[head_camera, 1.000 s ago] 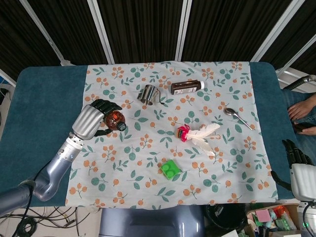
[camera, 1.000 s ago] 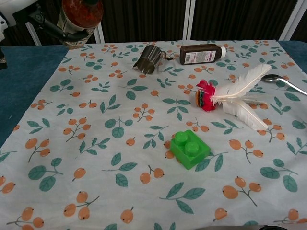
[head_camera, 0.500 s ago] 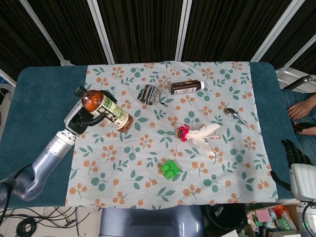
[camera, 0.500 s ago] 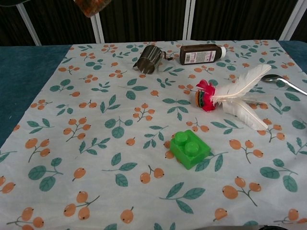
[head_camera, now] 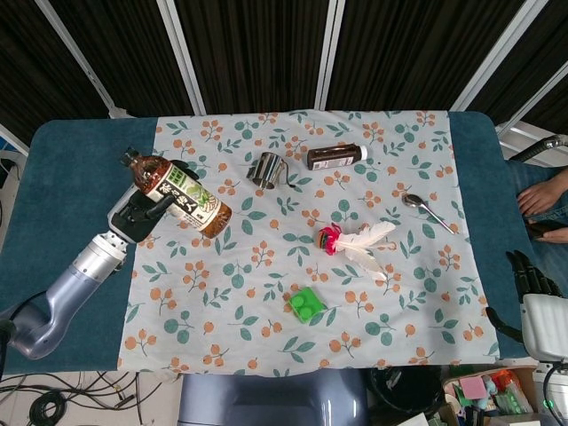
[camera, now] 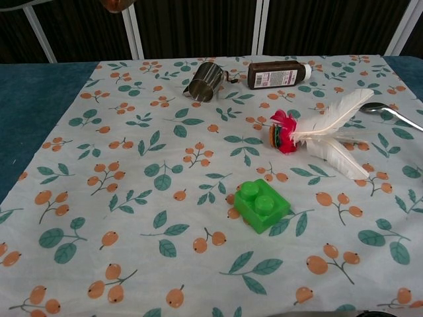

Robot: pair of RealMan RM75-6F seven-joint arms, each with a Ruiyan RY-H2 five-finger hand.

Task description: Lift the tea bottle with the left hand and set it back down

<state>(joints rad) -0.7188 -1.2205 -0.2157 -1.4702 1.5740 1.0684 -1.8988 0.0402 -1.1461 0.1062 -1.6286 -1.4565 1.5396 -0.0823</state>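
My left hand (head_camera: 135,216) holds the tea bottle (head_camera: 177,193) in the air over the left part of the flowered cloth (head_camera: 266,266). The bottle is tilted, its dark cap toward the upper left and its amber base toward the lower right, with a green and white label around it. In the chest view only the bottle's base (camera: 117,4) shows at the top edge. My right hand (head_camera: 531,277) hangs over the table's right edge with nothing in it, fingers apart.
On the cloth lie a metal cup (head_camera: 265,169), a dark brown bottle (head_camera: 335,156) on its side, a spoon (head_camera: 424,208), a white feather toy with a red base (head_camera: 355,240) and a green block (head_camera: 307,304). A person's hand (head_camera: 543,197) shows at the right edge.
The left hand has raised the tea bottle further and drawn it left, tilting it from upright to slanted. In the chest view it has nearly left the frame. The right hand has not moved.
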